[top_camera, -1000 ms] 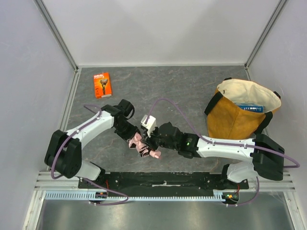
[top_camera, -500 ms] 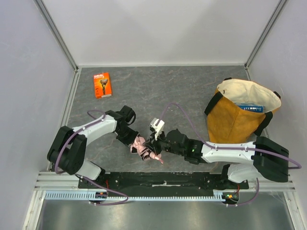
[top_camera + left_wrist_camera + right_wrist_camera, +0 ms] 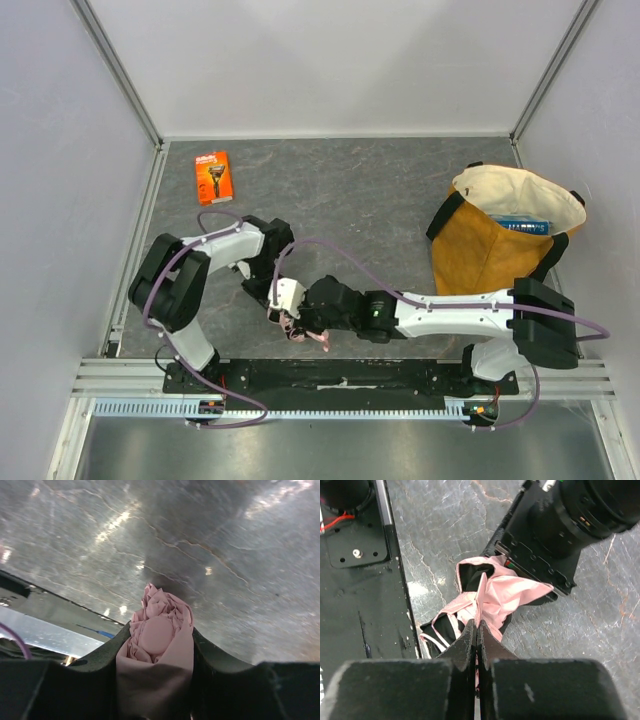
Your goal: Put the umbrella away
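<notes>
As both arms draw back toward the near edge, the umbrella comes along, left gripper clamped round its bundle, right gripper pinched tight on a fold, with the tote bag well apart, so bagging waits.

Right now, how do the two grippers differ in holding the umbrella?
The left gripper holds its jaws apart around the thick bunched fabric of the umbrella; the right gripper has its jaws pressed together on a thin fold. From above, the left gripper comes from the left, the right gripper from the right. Both grip the same umbrella.
</notes>
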Robot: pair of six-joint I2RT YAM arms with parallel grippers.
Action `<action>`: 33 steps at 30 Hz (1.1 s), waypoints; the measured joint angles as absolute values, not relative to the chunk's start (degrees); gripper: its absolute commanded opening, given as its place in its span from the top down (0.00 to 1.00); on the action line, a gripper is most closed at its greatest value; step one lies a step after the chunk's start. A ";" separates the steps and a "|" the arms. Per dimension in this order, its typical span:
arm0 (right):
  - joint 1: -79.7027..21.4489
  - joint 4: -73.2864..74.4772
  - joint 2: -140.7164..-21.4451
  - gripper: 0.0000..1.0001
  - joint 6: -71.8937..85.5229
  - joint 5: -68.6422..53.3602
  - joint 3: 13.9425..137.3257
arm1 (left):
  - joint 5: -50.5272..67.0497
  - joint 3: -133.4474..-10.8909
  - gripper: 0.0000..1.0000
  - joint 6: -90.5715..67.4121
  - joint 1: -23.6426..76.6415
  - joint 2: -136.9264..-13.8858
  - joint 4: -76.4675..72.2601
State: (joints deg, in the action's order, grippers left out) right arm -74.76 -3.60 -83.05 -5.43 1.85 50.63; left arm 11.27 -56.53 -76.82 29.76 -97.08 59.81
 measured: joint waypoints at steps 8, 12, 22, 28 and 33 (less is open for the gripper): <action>-77.60 7.18 -88.99 1.00 -14.26 5.52 59.88 | 4.91 -61.52 0.98 -75.40 31.66 -102.21 66.94; -78.00 8.23 -90.56 1.00 -12.84 7.51 61.21 | 3.03 -62.43 0.98 -75.50 32.88 -104.51 67.61; -72.10 -1.15 -87.90 1.00 4.47 4.08 56.23 | 1.83 -62.63 0.98 -77.71 33.39 -104.55 66.41; -73.06 1.67 -88.86 1.00 0.62 2.02 58.37 | 1.45 -64.12 0.98 -77.67 33.52 -105.10 67.46; -77.58 8.88 -91.64 1.00 -7.64 7.14 63.90 | 0.16 -67.16 0.98 -77.21 34.02 -108.55 70.28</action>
